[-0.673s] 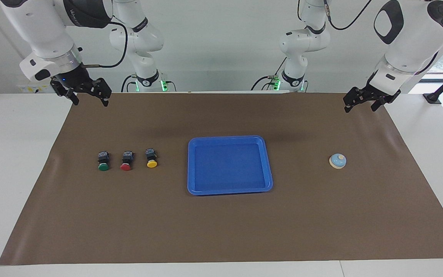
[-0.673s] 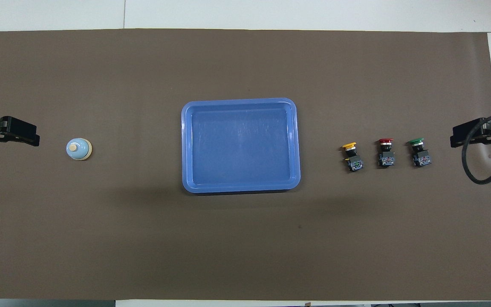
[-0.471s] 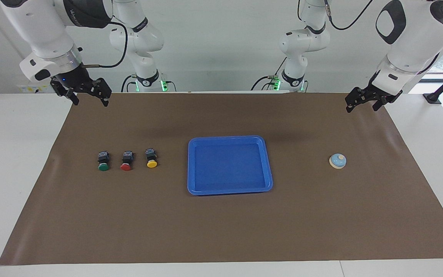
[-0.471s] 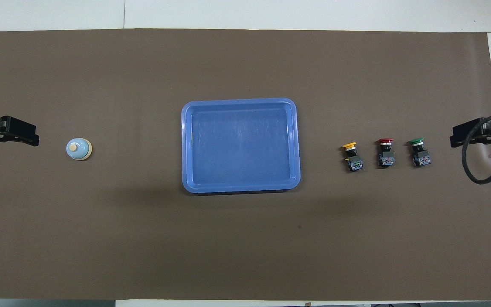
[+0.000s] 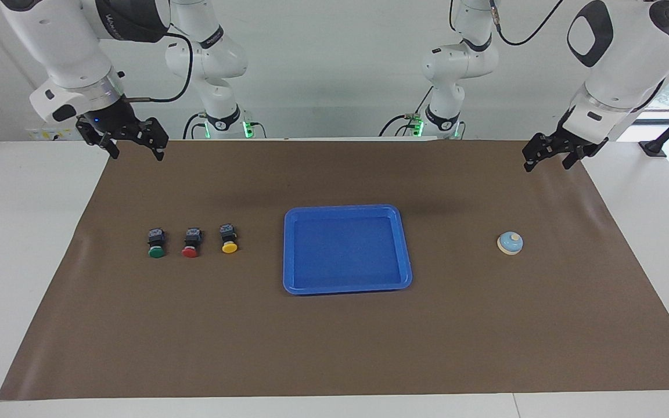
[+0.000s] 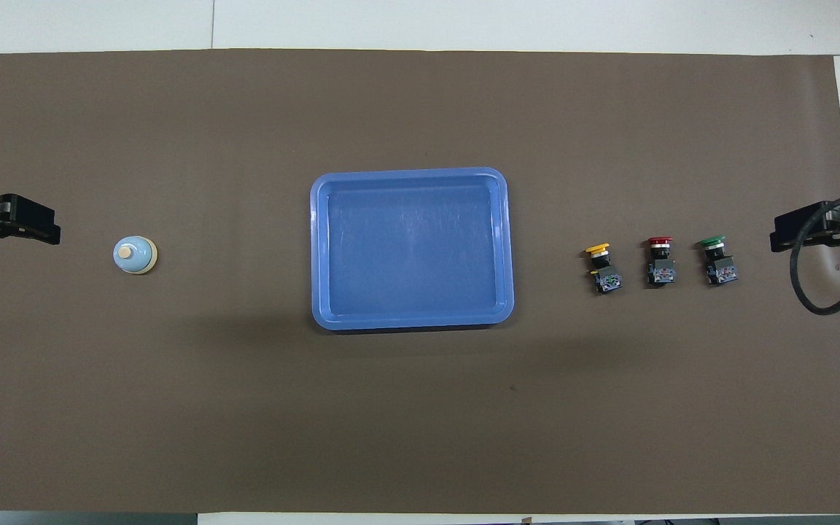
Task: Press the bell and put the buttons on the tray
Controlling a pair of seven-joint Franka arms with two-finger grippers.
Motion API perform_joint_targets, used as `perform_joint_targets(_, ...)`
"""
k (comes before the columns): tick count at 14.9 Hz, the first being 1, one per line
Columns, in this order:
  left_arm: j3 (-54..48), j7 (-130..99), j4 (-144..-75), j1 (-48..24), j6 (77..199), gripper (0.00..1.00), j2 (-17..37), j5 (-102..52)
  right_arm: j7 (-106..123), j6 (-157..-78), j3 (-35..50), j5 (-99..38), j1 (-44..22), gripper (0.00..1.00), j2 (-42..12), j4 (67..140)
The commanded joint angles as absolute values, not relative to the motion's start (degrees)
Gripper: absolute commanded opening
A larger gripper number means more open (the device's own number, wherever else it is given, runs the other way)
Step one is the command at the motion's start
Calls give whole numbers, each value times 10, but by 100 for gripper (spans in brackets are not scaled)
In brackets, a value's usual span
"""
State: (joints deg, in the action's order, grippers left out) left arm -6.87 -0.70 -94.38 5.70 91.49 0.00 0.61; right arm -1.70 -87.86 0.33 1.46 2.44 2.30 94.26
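The bright blue tray point(image 5: 405, 249) lies empty at the middle of the brown mat; it also shows in the overhead view point(image 6: 316, 248). The green button point(image 5: 156, 243), red button point(image 5: 191, 242) and yellow button point(image 5: 229, 239) lie in a row toward the right arm's end, the yellow one closest to the tray. The light-blue bell point(image 5: 510, 243) stands toward the left arm's end. My right gripper point(image 5: 137, 155) is open and raised over the mat's end past the green button. My left gripper point(image 5: 545, 165) is open and raised over the mat's other end, apart from the bell.
The brown mat point(image 5: 334, 348) covers most of the white table point(image 5: 21, 232). In the overhead view the bell point(image 6: 135, 255) and the yellow point(image 6: 601, 267), red point(image 6: 660, 262) and green point(image 6: 716, 261) buttons line up with the tray's middle.
My left gripper has drifted slightly toward the left arm's end of the table. The right arm, bell, buttons and tray have not moved.
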Motion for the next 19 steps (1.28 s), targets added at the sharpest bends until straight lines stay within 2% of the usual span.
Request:
perform_joint_targets(1, -68, -33, -982, 62, 946, 0, -18, 13, -6, -871, 8, 13, 31, 100, 30, 947)
perform_joint_targets(6, -69, -40, -1093, 94, 1069, 0, -35, 13, -6, -871, 8, 12, 31, 100, 30, 947)
perform_joint_targets(12, -70, -4, -1097, 86, 1130, 0, 46, 13, -6, -871, 8, 13, 31, 100, 30, 947)
perform_joint_targets(15, -69, -3, -1138, 79, 1184, 0, 52, 13, -6, -871, 8, 13, 31, 100, 30, 947)
perform_joint_targets(19, -69, 0, -1157, 84, 1228, 0, 77, 13, -6, -871, 8, 12, 31, 100, 30, 947)
